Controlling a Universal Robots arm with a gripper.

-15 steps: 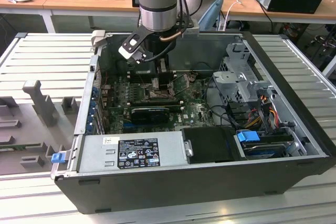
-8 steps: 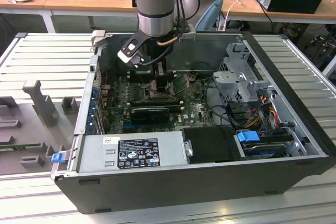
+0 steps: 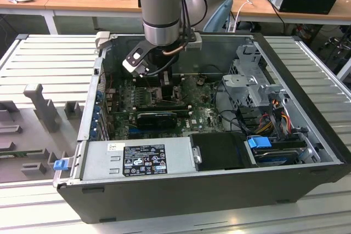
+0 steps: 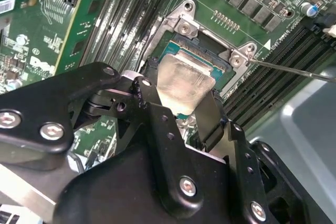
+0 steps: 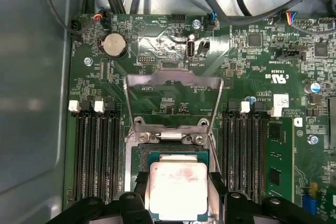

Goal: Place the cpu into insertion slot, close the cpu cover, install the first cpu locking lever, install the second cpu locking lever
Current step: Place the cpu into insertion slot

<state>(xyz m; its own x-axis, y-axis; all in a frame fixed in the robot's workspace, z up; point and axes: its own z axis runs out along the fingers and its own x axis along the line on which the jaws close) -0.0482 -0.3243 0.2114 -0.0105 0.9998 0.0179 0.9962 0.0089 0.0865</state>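
Note:
My gripper [image 5: 178, 181] reaches down into the open computer case [image 3: 307, 130] over the green motherboard [image 3: 200, 116], where it shows as the gripper [image 3: 164, 83] in the exterior view. It is shut on the cpu [image 5: 177, 192], a silver-topped square chip gripped at two opposite edges by the black fingers [image 5: 140, 190]. In the second wrist view the cpu [image 4: 184, 80] sits low over the insertion slot [image 4: 181, 50], covering most of it. The slot's far edge [image 5: 170, 153] shows past the chip. The cpu cover [image 5: 173, 81] stands swung open beyond the socket. A thin metal lever rod [image 4: 294, 70] points away from one socket corner.
Black memory slots [image 5: 94, 150] run along both sides of the socket. A coin battery [image 5: 114, 44] and cables [image 5: 220, 3] lie beyond it. The grey power supply [image 3: 137, 160], the drive cage [image 3: 249, 83] and the case walls close in the board.

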